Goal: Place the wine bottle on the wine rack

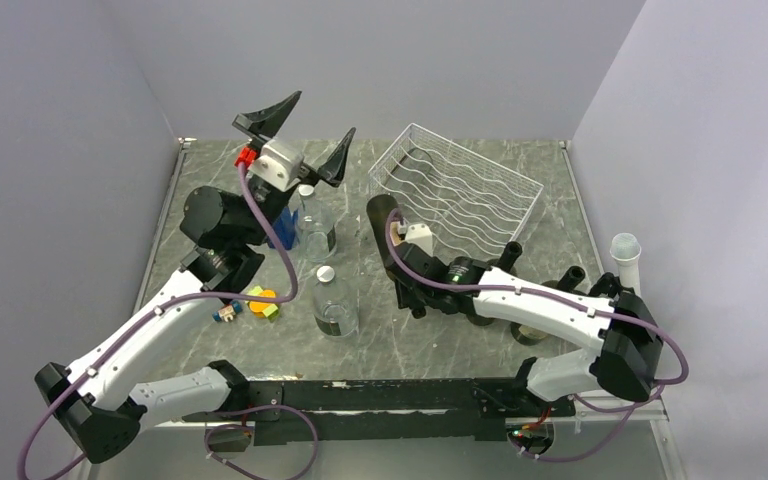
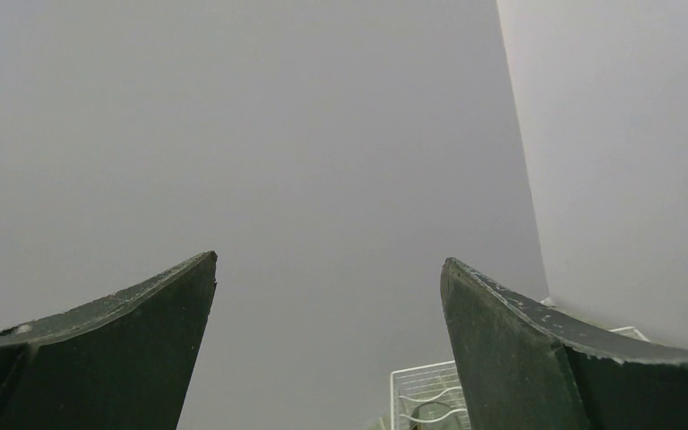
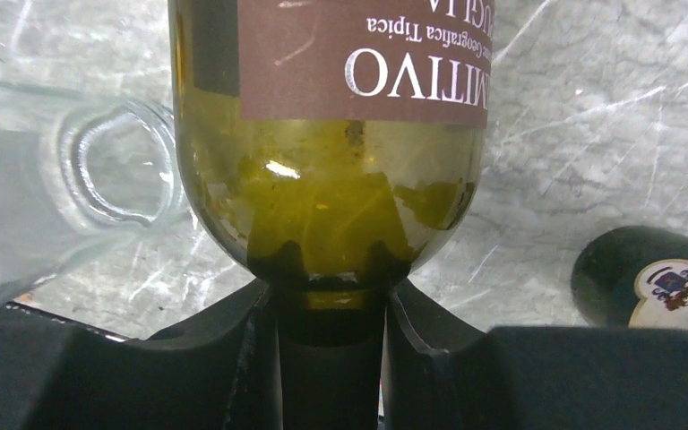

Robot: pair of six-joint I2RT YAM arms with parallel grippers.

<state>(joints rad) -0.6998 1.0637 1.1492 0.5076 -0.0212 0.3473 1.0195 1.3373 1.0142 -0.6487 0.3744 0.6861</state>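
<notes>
Olive wine bottle (image 3: 322, 206), base apparently off-frame

You have the olive-green glass wine bottle (image 3: 322, 206), maroon-labelled, at centre in the top view, its neck pinched in the right gripper (image 3: 330, 291). Its base points toward the white wire wine rack (image 1: 460, 190), sloped and wavy-grooved, upper right of centre.

1. Table (image 1: 410, 345): grey marbled top.
2. Wine rack (image 1: 457, 190): white wire, sits just right of centre.
3. Far clear bottle (image 1: 316, 225), near clear bottle (image 1: 333, 303): upright, mid-table.
4. Coloured blocks (image 1: 260, 302): just left of near clear bottle.
</notes>
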